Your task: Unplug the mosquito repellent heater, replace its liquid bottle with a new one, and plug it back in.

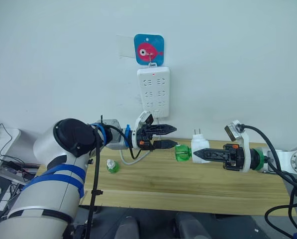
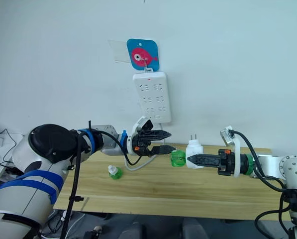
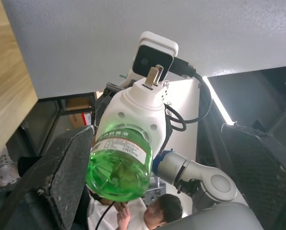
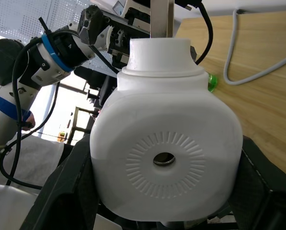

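The right gripper [image 1: 197, 155] is clenching the mosquito repellent heater [image 1: 198, 145] above the table [image 1: 188, 184], prongs pointing up, with the green liquid bottle [image 1: 182, 152] sticking out of it toward the left gripper [image 1: 169, 137]. The left gripper is hanging released, its fingers spread just beside the bottle. A second green bottle [image 1: 112, 166] is standing on the table, and the power strip [image 1: 153, 91] is hanging on the wall.

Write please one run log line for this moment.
heater: unplugged, held in right gripper | green bottle: attached | left gripper: open beside bottle | spare bottle: on table
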Robot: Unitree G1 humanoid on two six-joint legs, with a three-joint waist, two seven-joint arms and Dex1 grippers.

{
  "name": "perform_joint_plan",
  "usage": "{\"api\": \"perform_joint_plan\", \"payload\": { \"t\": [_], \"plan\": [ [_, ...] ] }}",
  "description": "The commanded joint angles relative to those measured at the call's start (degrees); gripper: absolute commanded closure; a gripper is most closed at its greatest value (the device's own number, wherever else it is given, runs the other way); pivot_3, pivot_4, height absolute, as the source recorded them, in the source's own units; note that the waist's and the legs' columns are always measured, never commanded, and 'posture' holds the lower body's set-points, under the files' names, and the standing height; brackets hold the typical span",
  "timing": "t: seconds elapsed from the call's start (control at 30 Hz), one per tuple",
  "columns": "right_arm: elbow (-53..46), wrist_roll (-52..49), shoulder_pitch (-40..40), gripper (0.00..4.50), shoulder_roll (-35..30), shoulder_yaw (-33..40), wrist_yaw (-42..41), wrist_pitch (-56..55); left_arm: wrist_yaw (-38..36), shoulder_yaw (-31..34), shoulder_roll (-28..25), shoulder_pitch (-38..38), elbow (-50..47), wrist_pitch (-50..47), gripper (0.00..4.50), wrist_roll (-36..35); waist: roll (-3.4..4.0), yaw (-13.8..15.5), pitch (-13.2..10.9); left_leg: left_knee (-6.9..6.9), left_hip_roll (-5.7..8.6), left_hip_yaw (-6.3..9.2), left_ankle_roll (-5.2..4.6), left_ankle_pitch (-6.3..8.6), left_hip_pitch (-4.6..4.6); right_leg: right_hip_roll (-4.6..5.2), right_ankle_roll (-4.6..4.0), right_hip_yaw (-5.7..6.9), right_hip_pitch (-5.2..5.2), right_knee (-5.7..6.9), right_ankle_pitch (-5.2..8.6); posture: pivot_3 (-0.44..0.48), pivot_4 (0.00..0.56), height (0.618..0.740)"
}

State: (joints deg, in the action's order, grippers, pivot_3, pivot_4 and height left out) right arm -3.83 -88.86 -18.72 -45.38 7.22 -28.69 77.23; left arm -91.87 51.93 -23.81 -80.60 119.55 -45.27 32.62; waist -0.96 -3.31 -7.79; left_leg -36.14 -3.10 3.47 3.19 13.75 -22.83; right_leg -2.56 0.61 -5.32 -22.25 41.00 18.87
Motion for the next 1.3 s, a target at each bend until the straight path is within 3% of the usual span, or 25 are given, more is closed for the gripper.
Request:
{"api": "perform_joint_plan", "payload": {
  "t": [0.03,0.27,0.4,0.57,0.67,0.93,1.3],
  "plan": [
    [0.59,-0.77,-0.38,1.46,-0.72,3.00,-0.66,0.11,-0.63,0.02,-1.77,-0.13,0.45,4.06,0.01,1.24,0.00,0.07,0.00,0.00,0.00,0.00,0.00,0.00,0.00,0.00,0.00,0.01,0.00,0.00,0.00,0.026,0.134,0.740],
    [4.55,1.56,0.22,1.46,-2.24,6.32,-2.14,-0.09,-0.63,-2.09,-6.03,2.73,0.45,26.14,0.01,6.25,0.02,0.01,0.00,0.01,-0.01,-0.05,0.00,0.00,0.06,0.00,-0.01,-0.05,0.00,0.03,0.00,0.042,0.129,0.740],
    [6.30,3.80,0.61,1.46,-2.59,7.60,-3.86,0.26,-0.63,-2.50,-6.92,6.96,0.45,54.35,0.01,7.64,0.01,0.61,0.00,0.01,-0.02,-0.07,0.00,0.00,0.04,0.03,-0.01,-0.04,-0.01,0.01,-0.01,0.054,0.129,0.740],
    [7.56,6.95,-0.08,1.46,-1.86,7.36,-5.72,0.24,1.31,-3.22,-4.03,12.15,0.45,91.96,0.01,7.79,0.01,1.88,0.00,0.00,0.00,-0.19,0.00,0.00,0.03,0.10,-0.02,-0.12,-0.01,-0.02,-0.01,0.069,0.132,0.740],
    [7.87,8.09,-0.74,1.46,-1.07,7.27,-6.09,0.36,4.19,-4.17,-2.03,13.68,0.45,105.61,0.01,7.20,0.01,2.49,0.00,-0.03,0.07,-0.20,0.00,0.00,0.00,0.17,-0.01,-0.14,-0.01,-0.02,-0.02,0.073,0.131,0.740],
    [7.40,9.08,-1.15,1.46,0.16,8.21,-6.70,1.37,14.18,-8.18,2.91,13.57,-1.76,126.10,0.01,6.17,0.01,3.18,0.00,-0.09,0.33,-0.20,-0.02,0.01,-0.07,0.38,0.00,-0.18,-0.01,-0.01,-0.02,0.067,0.137,0.740],
    [6.23,7.15,-0.96,1.46,1.54,10.89,-4.63,2.64,18.61,-10.59,6.54,13.93,-7.08,137.71,0.01,7.42,0.02,3.06,0.00,-0.15,0.35,-0.19,-0.02,0.01,-0.05,0.39,0.01,-0.18,0.01,0.05,-0.03,0.032,0.137,0.740]
  ]
}}
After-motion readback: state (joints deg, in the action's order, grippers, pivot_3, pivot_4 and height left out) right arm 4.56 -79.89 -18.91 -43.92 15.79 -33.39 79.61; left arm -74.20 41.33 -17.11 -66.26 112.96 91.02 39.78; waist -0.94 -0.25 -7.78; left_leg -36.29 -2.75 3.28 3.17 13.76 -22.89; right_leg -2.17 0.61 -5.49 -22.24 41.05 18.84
